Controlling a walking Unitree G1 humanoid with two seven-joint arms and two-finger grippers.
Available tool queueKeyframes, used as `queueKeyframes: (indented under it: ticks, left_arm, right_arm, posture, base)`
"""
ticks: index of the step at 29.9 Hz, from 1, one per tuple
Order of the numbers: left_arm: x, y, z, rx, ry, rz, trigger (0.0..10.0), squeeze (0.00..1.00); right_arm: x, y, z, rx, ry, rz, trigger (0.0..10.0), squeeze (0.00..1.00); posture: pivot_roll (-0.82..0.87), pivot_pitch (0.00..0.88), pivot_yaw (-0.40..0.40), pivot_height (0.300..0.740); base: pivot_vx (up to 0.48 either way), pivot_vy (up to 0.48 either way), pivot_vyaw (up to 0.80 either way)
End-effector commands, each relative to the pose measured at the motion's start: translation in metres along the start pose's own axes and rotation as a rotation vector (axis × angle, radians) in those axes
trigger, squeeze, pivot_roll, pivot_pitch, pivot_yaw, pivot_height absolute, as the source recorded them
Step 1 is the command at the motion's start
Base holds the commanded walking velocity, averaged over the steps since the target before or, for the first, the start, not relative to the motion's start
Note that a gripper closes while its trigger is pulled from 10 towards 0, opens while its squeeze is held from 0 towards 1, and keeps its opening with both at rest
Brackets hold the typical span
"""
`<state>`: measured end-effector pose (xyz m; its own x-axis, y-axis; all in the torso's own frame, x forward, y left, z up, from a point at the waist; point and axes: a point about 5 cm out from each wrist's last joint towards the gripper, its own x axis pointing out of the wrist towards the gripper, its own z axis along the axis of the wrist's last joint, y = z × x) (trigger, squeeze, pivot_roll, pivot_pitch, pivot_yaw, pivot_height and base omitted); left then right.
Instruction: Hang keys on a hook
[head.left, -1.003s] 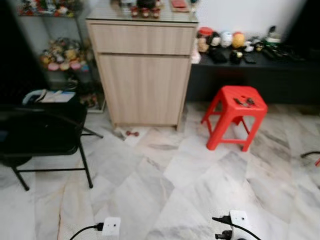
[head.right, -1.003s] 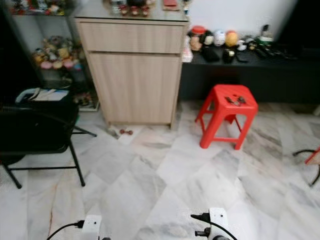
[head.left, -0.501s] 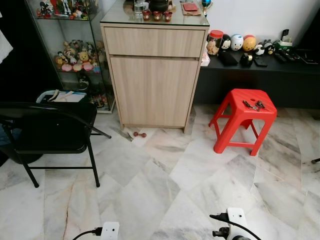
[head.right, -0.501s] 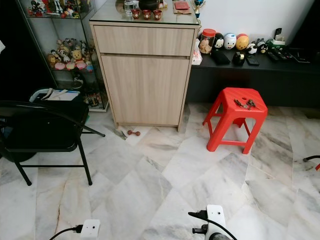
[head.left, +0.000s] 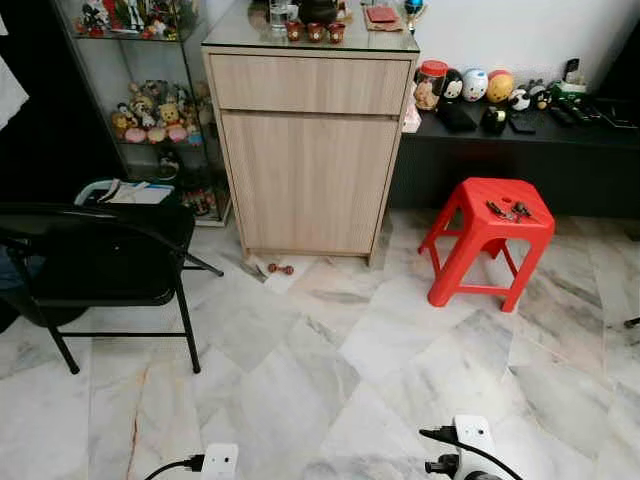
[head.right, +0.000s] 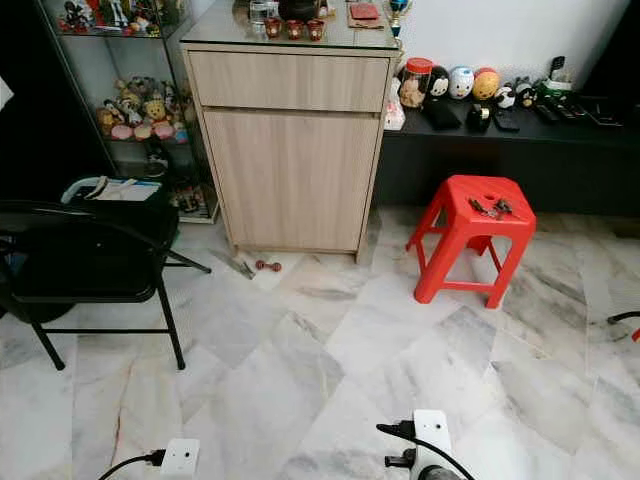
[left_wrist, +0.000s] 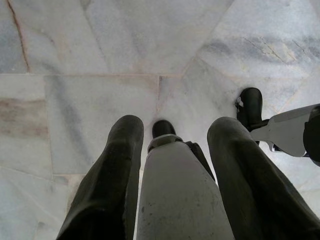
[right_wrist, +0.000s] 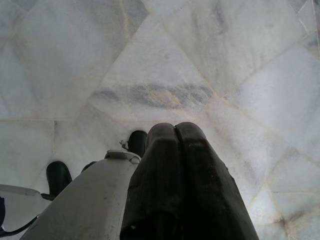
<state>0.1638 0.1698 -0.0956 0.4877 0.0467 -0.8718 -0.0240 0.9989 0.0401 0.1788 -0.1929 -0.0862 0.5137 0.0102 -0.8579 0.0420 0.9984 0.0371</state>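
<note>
Both arms were hung downward over the marble floor (left_wrist: 90, 60). The left hand (left_wrist: 175, 125) was spread apart, empty; the right hand (right_wrist: 175, 131) was pressed closed, empty. Keys (head.left: 508, 210) were observed atop the red stool (head.left: 480, 230).

Keys (head.left: 508, 210) on the stool (head.left: 487, 238) at right, cabinet (head.left: 311, 140) behind centre, folding chair (head.left: 95, 262) left, low shelf (head.left: 520, 140) behind stool
</note>
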Motion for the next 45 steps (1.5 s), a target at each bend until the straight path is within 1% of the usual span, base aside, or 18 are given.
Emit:
queueKeyframes:
  ticks: [1,27,28,29,31,36,43,44,45]
  left_arm:
    - [-0.020,0.081,-0.043,-0.181,-0.003,0.101,10.0,0.00]
    - [-0.020,0.081,-0.043,-0.181,-0.003,0.101,10.0,0.00]
    - [-0.019,0.080,-0.043,-0.180,-0.002,0.103,10.0,0.00]
    - [-0.019,0.082,-0.038,-0.179,-0.025,0.116,10.0,0.00]
    - [-0.019,0.083,-0.035,-0.186,-0.041,0.125,10.0,0.00]
    - [-0.019,0.085,-0.033,-0.200,-0.062,0.132,10.0,0.00]
    - [-0.020,0.086,-0.030,-0.239,-0.114,0.106,10.0,0.00]
    - [-0.020,0.085,-0.029,-0.223,-0.114,0.098,10.0,0.00]
    - [-0.020,0.085,-0.028,-0.182,-0.111,0.091,10.0,0.00]
  right_arm:
    - [-0.008,-0.026,-0.024,0.050,0.039,-0.044,10.0,0.00]
    - [-0.008,-0.026,-0.024,0.050,0.039,-0.044,10.0,0.00]
    - [-0.008,-0.027,-0.024,0.024,0.044,-0.037,10.0,0.00]
    - [-0.007,-0.025,-0.020,0.088,0.018,-0.021,10.0,0.00]
    - [-0.007,-0.023,-0.019,0.122,0.004,-0.013,10.0,0.00]
    - [-0.007,-0.021,-0.018,0.122,0.001,-0.008,10.0,0.00]
    - [-0.007,-0.021,-0.017,0.131,-0.005,-0.006,10.0,0.00]
    - [-0.007,-0.022,-0.017,0.138,-0.007,-0.009,10.0,0.00]
    - [-0.007,-0.022,-0.017,0.137,-0.007,-0.010,10.0,0.00]
  posture:
    - [-0.05,0.000,-0.014,0.740]
    - [-0.05,0.000,-0.014,0.740]
    - [-0.05,0.000,-0.024,0.740]
    - [-0.03,0.000,-0.011,0.740]
    - [-0.03,0.000,-0.011,0.740]
    - [-0.03,0.000,-0.006,0.740]
    - [-0.03,0.000,-0.003,0.740]
    - [-0.03,0.000,-0.004,0.740]
    - [-0.03,0.000,-0.005,0.740]
  base:
    - [0.000,0.000,0.00]
    - [0.000,0.000,0.00]
    - [0.000,0.000,0.00]
    - [0.000,0.000,0.00]
    - [0.000,0.000,0.00]
    - [0.000,0.000,0.00]
    - [0.000,0.000,0.00]
    - [0.000,0.000,0.00]
    - [0.000,0.000,0.00]
